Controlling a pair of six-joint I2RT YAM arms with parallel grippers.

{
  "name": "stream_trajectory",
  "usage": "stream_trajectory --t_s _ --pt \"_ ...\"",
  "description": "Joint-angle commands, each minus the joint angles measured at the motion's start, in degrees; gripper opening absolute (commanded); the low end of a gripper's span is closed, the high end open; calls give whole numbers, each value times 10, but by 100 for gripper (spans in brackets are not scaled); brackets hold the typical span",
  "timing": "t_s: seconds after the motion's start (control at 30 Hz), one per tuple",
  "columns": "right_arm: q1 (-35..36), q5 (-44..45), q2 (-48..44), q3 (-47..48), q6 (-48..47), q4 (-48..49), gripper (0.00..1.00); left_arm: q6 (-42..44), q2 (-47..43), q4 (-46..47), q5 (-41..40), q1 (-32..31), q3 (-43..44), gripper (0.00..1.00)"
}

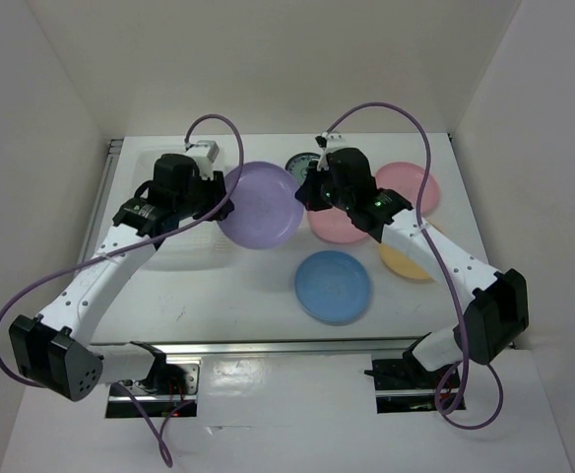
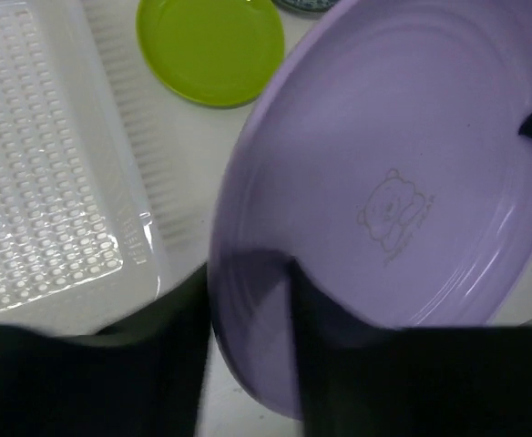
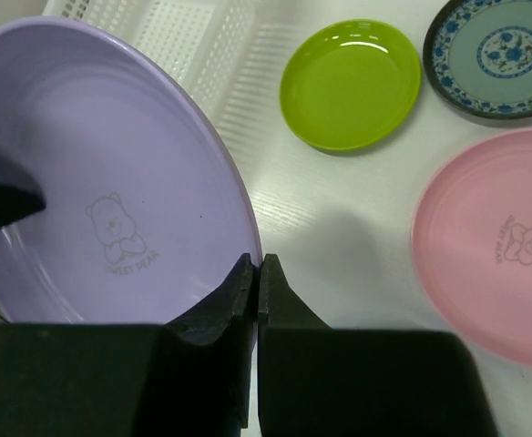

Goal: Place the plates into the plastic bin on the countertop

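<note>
lavender plate (image 3: 111,182) rim pinched, bin (image 2: 47,164) just beside

Plain white walls (image 1: 268,59) on three sides, closing in a flat white countertop (image 1: 228,286). Along its near edge, a metal rail (image 1: 268,347). In front of that, a white front ledge (image 1: 287,414) with two rectangular cut-outs. Soft, even lighting, casting only faint shadows on the surface.
</note>
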Motion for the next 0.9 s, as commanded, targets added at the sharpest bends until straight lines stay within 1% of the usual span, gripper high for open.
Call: stream_trajectory --t_s 0.0,0.03,0.07,0.1,0.13,0.17,0.2,0.23,0.27,0.3,0.33,0.37,0.4,0.43,0.47,0.5,0.57,0.6,0.63,0.67,0.7,0.8,0.87 --pt "3 -41 -23 -3 -6 45 0 2 16 17 -8 -2 23 28" --pt "3 -41 -23 -3 -6 45 0 -5 16 17 -14 -2 23 17" --pt "3 -36 -29 -3 -6 45 0 -11 16 12 -19 -2 30 3" --pt "3 -36 -29 -3 -6 45 0 -11 16 12 -28 -2 30 0" --pt "3 -30 -29 -3 -6 45 0 -18 16 7 -43 -2 30 0" --pt "3 -30 -29 -3 -11 45 7 -25 21 7 -54 3 30 0" --pt "3 -24 -29 -3 -11 45 22 -31 21 7 -65 10 37 0" --pt "3 -24 -29 -3 -11 45 33 -37 21 -1 -72 18 46 0" --pt "3 -9 -29 -3 -11 45 36 -48 27 -7 -72 30 52 0" --pt "3 -2 -22 -3 -11 38 57 -48 37 -14 -58 58 66 0" --pt "3 7 -22 -3 -11 37 70 -54 43 -15 -58 75 74 0" --pt "3 29 -22 -3 -6 29 82 -54 43 -15 -40 92 80 0" --pt "3 46 -16 -3 -1 23 95 -59 52 -21 -40 127 87 0" --pt "3 63 -16 -9 -1 17 100 -59 65 -21 -35 144 101 0" --pt "3 102 -16 -9 4 17 100 -59 72 -26 -28 161 108 0" --pt "3 120 -16 -17 4 17 100 -59 81 -26 -23 196 117 0" --pt "-28 139 -22 -37 11 11 100 -64 109 -34 1 233 134 0" --pt "-44 134 -22 -43 33 5 100 -73 116 -28 10 268 134 0" --pt "-63 125 -16 -55 43 5 100 -79 123 -19 20 285 134 0" --pt "-84 114 -9 -64 54 -2 100 -85 136 -8 46 301 123 0" --pt "-129 81 -8 -72 77 -2 97 -96 144 18 61 329 116 0" --pt "-189 42 -2 -116 98 15 90 -117 176 31 85 355 95 0" --pt "-195 54 -8 -144 99 21 90 -129 194 52 85 367 82 0"
